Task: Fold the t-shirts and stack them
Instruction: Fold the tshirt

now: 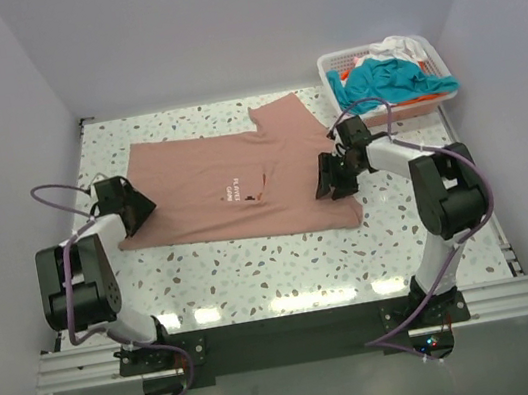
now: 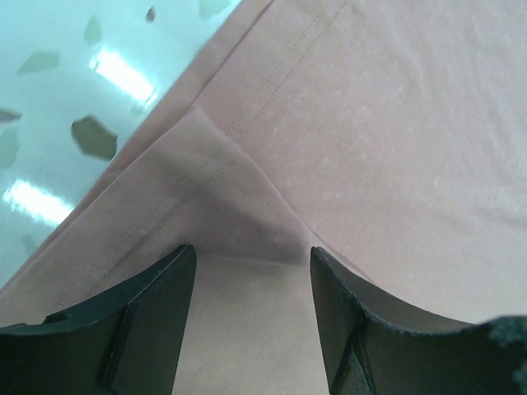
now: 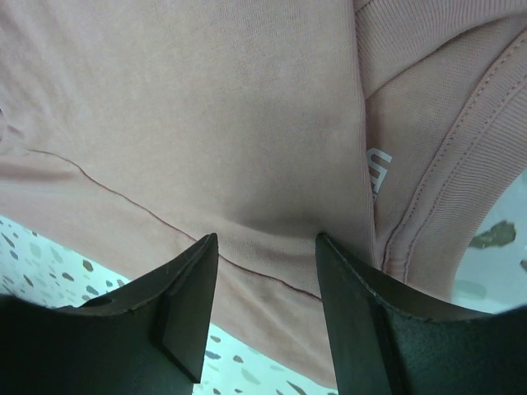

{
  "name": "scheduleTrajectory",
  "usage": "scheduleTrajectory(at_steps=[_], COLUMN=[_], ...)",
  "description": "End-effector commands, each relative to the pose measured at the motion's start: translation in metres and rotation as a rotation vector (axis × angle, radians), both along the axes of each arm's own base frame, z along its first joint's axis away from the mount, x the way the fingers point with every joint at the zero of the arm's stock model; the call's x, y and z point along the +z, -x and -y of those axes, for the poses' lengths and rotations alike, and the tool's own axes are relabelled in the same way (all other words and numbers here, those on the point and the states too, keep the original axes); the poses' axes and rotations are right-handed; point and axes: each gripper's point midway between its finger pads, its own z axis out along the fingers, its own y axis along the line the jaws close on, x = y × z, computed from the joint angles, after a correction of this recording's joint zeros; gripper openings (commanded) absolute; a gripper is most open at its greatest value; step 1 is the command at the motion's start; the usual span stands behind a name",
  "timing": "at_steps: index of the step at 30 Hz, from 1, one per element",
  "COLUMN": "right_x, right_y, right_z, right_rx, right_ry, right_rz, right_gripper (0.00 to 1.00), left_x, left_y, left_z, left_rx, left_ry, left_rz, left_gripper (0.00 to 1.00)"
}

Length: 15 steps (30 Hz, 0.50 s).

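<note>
Left gripper (image 2: pixel 251 251) and right gripper (image 3: pixel 265 239), both wide astride pink t-shirt (image 1: pixel 202 188), any hold on cloth unclear.

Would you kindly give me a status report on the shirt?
Left gripper open, at hem. Right gripper open, near collar. Pink shirt partly folded. Basket off to the side.

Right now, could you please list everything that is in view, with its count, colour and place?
pink t-shirt: one, salmon pink with white lettering, partly folded on the table's middle
teal garment: one, teal, heaped in the basket
white garment: one, white, basket's far side
orange garment: one seen, orange, mostly hidden under the teal
lattice basket: one, white, far right corner
table: one, speckled white
left gripper: one, black, open, shirt's left edge
right gripper: one, black, open, near the collar
</note>
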Motion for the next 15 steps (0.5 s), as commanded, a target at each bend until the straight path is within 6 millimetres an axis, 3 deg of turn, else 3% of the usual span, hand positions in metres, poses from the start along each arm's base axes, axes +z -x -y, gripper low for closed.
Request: scheduleTrajectory(at_steps=[1, 5, 9, 13, 15], right_x=[-0.037, -0.034, -0.024, 0.004, 0.028], right_y=[0.069, 0.081, 0.081, 0.063, 0.044], right_z=[0.025, 0.027, 0.024, 0.019, 0.016], right_rx=[-0.013, -0.007, 0.011, 0.028, 0.034], right_ry=[0.107, 0.107, 0.092, 0.079, 0.080], right_rz=[-0.246, -0.258, -0.246, -0.190, -0.133], right_gripper=[0.56, 0.56, 0.56, 0.56, 0.56], left_x=[-0.047, -0.044, -0.029, 0.002, 0.023], left_y=[0.080, 0.098, 0.102, 0.090, 0.075], left_z=[0.005, 0.012, 0.012, 0.008, 0.005], left_rx=[0.080, 0.113, 0.130, 0.125, 0.113], left_ry=[0.051, 0.085, 0.088, 0.061, 0.033], left_rz=[-0.264, -0.252, -0.210, -0.123, -0.064], left_gripper=[0.63, 0.63, 0.63, 0.64, 0.64])
